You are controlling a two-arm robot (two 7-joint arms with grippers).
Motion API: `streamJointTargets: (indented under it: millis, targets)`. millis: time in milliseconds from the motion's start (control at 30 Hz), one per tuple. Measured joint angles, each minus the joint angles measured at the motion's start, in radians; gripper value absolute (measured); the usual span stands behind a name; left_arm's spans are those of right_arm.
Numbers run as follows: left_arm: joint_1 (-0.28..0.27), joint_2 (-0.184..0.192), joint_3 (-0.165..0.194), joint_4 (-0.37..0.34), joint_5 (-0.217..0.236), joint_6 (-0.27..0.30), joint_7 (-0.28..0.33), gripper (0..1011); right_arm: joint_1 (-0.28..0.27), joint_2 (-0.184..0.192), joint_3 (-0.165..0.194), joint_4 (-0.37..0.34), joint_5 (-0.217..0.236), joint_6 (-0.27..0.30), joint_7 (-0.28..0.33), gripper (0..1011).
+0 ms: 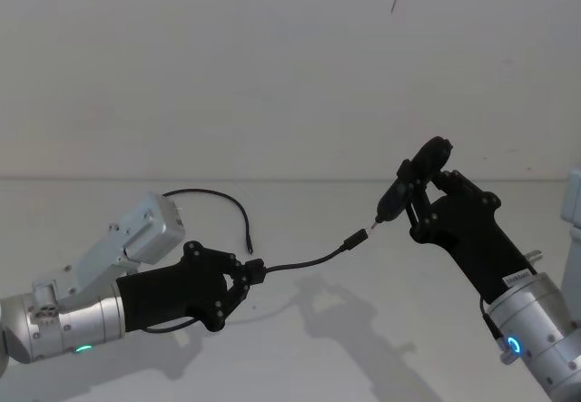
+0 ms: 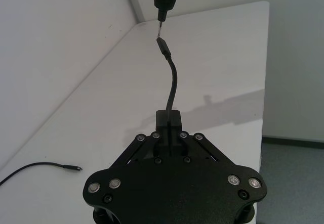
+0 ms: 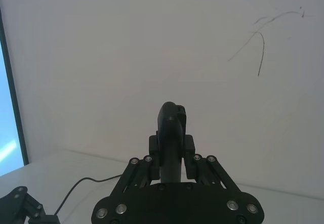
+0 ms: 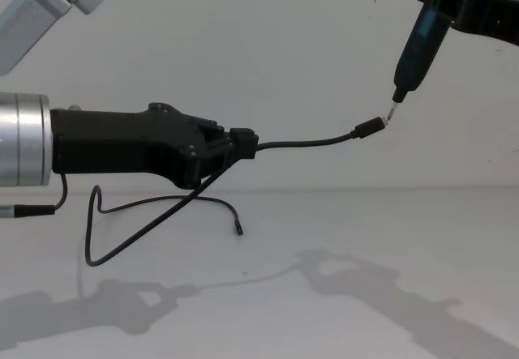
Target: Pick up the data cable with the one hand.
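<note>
White tabletop (image 1: 381, 329) below, the thin black data cable (image 1: 313, 259) hangs in mid-air, pinched in the left blocky black gripper (image 1: 247, 273). Its silver-tipped plug (image 1: 355, 239) nearly meets a narrow pen-like tool (image 1: 392, 204) clamped in the right gripper (image 1: 419, 189); sagging could misalign them.

Left hand (image 1: 255, 271) clamped; right hand (image 1: 410, 184) raised, clamped.

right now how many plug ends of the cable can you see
2. One plug hangs in the air beyond the left end effector, near the right end effector's tool tip; the other lies on the table.
</note>
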Motion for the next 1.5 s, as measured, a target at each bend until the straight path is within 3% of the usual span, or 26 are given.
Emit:
streamJointTargets:
  millis: [1500]
  targets:
    - [0.000, 0.000, 0.000, 0.000, 0.000, 0.000, 0.000, 36, -0.007, -0.004, -0.001, -0.010, -0.007, 0.009, -0.005, 263]
